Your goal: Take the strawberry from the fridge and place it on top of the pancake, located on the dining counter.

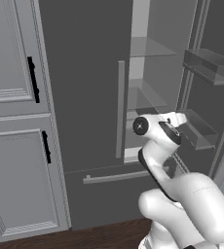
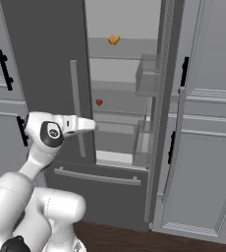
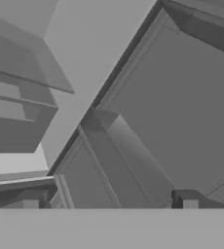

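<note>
The strawberry sits on a glass shelf inside the fridge, whose right door stands open; an orange-brown lump lies on the shelf above, at one o'clock from it. Grey panelled cabinets flank the fridge over a dark wood floor. The gripper, fingers spread wide and empty, is below the berry, at about seven o'clock.

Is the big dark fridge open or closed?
Open. The tall dark grey fridge's right door is swung out, so its glass shelves and a tiny red strawberry show.
</note>
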Controlling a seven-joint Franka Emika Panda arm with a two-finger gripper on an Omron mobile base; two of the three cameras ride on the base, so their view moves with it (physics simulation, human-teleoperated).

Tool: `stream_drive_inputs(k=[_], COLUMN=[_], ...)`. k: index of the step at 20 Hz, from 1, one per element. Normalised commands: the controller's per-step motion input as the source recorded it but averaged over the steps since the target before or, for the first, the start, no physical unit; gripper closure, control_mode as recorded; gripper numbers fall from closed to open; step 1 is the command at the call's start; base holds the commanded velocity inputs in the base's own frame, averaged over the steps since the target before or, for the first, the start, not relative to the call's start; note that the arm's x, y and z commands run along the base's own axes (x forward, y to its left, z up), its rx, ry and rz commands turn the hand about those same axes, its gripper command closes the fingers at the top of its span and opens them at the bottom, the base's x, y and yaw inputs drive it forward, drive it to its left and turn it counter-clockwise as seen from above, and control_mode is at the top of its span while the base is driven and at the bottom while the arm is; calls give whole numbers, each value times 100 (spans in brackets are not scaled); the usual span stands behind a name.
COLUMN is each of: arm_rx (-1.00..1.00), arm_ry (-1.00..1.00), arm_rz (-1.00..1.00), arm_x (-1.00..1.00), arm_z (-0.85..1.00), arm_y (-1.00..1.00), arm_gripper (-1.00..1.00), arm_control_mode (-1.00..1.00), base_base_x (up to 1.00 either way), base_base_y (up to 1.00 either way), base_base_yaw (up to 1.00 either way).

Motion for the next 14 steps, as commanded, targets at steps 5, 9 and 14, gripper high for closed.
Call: stream_drive_inputs(k=[5,9,14], arm_rx=[37,35,33], arm_ry=[-10,-13,-16], arm_rz=[0,1,0], arm_x=[-1,0,2], arm_z=[-4,0,0], arm_y=[61,42,29], arm_gripper=[-100,-100,-100], arm_control_mode=[-100,-100,-100], base_base_x=[0,0,0], base_base_y=[0,0,0], base_base_yaw=[0,0,0])
